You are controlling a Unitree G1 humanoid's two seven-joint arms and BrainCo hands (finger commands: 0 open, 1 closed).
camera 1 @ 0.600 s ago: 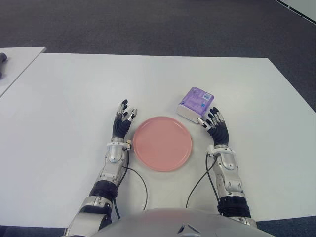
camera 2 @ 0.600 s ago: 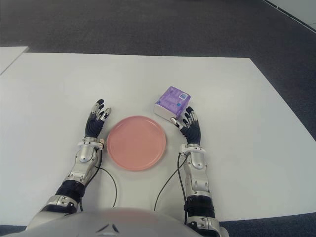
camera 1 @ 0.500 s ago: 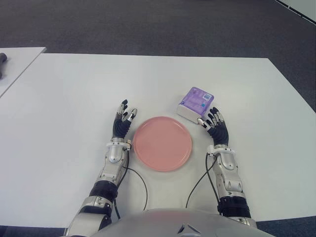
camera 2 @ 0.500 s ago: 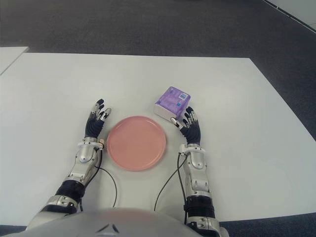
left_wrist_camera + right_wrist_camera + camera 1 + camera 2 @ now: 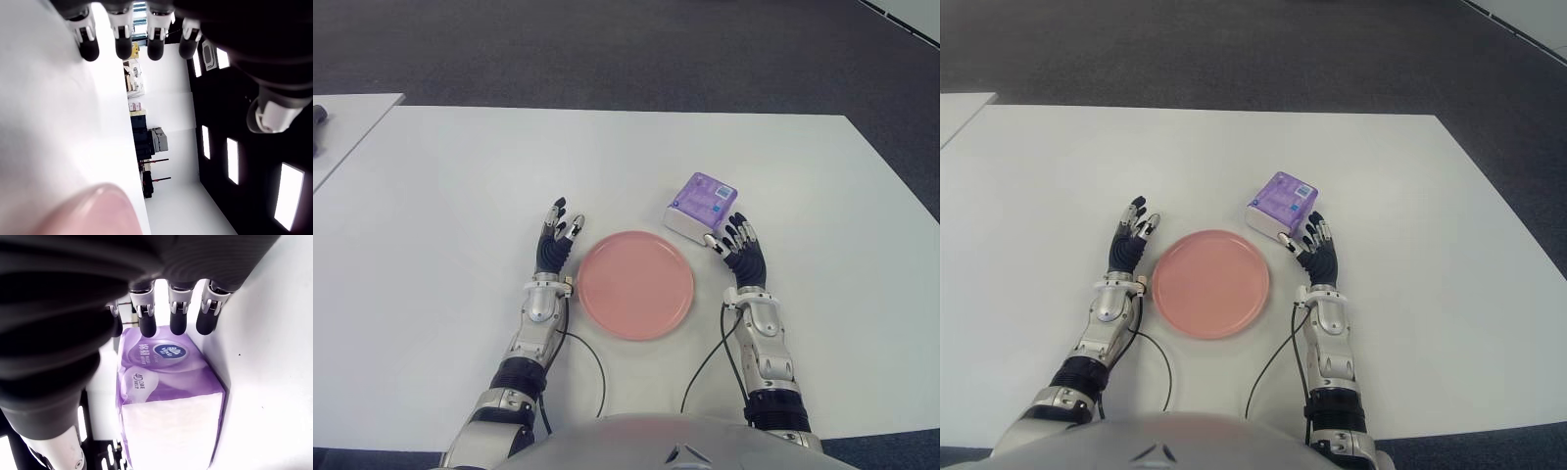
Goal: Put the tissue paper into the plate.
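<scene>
A purple tissue pack (image 5: 701, 204) lies on the white table (image 5: 460, 196), just beyond and to the right of the pink plate (image 5: 635, 284). My right hand (image 5: 738, 245) is at the plate's right side with fingers spread, its fingertips right at the pack's near edge. In the right wrist view the tissue pack (image 5: 168, 401) fills the space under the straight fingers (image 5: 177, 320), ungrasped. On the plate's left side my left hand (image 5: 556, 239) shows, fingers extended and holding nothing. The plate holds nothing.
A second white table edge (image 5: 342, 122) shows at the far left with a dark object (image 5: 318, 116) on it. Dark carpet (image 5: 626, 49) lies beyond the table's far edge.
</scene>
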